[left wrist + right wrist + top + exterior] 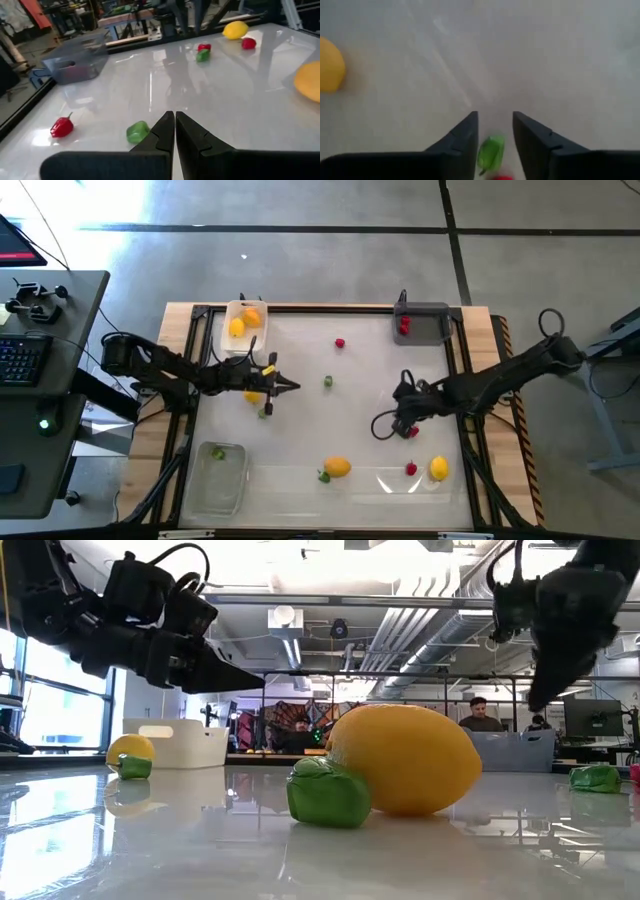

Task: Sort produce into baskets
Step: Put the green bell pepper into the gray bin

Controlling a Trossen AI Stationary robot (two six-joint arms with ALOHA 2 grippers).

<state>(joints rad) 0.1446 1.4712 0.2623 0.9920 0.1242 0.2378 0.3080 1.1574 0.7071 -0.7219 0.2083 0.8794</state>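
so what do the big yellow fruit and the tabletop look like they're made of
The yellow fruit looks like moulded plastic or rubbery toy material: evenly coloured, smooth, with a soft sheen rather than real peel texture. The tabletop seems a glossy white laminate or coated board, since it mirrors the fruit and ceiling lights; which one is unclear.

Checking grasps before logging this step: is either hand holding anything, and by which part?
Nothing is held. The left hand is shut and empty; the right hand stands open above a green piece.
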